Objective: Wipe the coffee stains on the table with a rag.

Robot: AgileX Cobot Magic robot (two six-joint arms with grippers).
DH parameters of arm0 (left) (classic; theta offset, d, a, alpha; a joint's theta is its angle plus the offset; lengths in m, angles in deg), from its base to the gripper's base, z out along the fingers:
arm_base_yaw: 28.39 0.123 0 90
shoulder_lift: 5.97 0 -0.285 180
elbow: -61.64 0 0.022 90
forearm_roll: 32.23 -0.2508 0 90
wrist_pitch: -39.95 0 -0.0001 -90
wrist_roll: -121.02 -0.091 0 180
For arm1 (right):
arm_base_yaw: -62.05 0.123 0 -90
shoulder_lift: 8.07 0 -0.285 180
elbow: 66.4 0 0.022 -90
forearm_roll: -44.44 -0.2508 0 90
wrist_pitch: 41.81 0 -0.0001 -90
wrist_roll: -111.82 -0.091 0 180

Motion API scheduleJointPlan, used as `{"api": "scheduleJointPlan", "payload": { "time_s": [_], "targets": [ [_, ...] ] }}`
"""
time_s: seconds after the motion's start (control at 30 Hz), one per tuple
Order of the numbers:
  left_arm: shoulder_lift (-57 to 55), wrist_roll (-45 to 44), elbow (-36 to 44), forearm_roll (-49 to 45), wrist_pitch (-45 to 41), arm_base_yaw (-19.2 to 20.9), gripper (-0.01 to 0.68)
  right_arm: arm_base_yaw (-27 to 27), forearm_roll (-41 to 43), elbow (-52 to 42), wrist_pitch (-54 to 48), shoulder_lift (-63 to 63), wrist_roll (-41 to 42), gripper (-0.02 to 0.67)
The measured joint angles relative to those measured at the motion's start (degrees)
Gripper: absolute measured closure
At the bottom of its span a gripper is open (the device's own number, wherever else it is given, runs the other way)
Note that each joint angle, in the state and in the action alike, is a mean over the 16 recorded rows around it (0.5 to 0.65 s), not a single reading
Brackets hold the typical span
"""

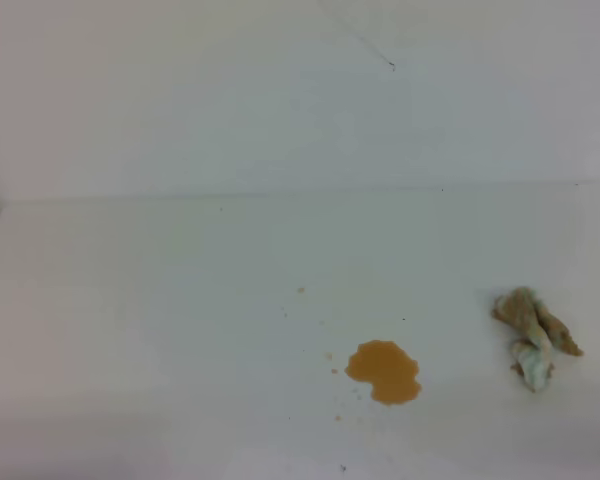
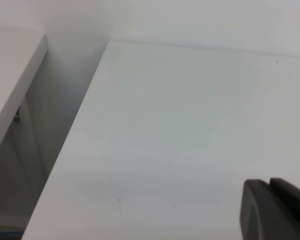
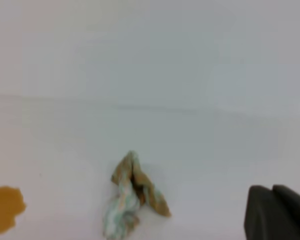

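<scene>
The coffee stains (image 1: 384, 371) are an orange-brown blotch on the white table (image 1: 160, 300), front of centre, with tiny specks (image 1: 301, 290) beyond it and to its left. The rag (image 1: 533, 337), a crumpled tan and pale blue-white wad, lies to the right of the blotch, apart from it. The right wrist view shows the rag (image 3: 131, 197) ahead and left of my right gripper (image 3: 271, 188), whose dark fingers are shut on nothing; the blotch (image 3: 4, 207) sits at the left edge. My left gripper (image 2: 269, 182) hangs over bare table (image 2: 180, 125), fingers together. Neither gripper appears in the high view.
A white wall (image 1: 280, 100) rises behind the table's back edge (image 1: 280, 196). In the left wrist view the table's left edge (image 2: 65, 150) drops into a shadowed gap, with another white panel (image 2: 15, 85) beyond it.
</scene>
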Motion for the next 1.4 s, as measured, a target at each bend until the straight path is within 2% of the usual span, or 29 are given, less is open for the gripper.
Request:
{"api": "scheduleJointPlan", "payload": {
  "time_s": [0.47,0.73,0.87,1.03,1.4],
  "targets": [
    [0.0,0.0,0.0,0.0,0.0,0.0,0.672,0.0,-3.95,0.17,19.98,0.01,-9.94,0.652],
    [-0.09,0.0,-0.13,0.0,-0.05,0.0,0.672,0.0,-6.22,4.69,25.32,0.11,-13.16,0.652],
    [-0.09,0.0,-0.13,0.0,-0.05,0.0,0.672,0.0,-6.87,10.04,22.93,1.48,-10.75,0.652],
    [-0.09,0.0,-0.13,0.0,-0.05,0.0,0.672,0.0,-7.55,19.36,15.36,6.69,-6.35,0.652],
    [0.0,0.0,0.0,0.0,0.0,0.0,0.672,0.0,-9.49,37.28,-5.19,27.96,-3.52,0.652]
  ]
}}
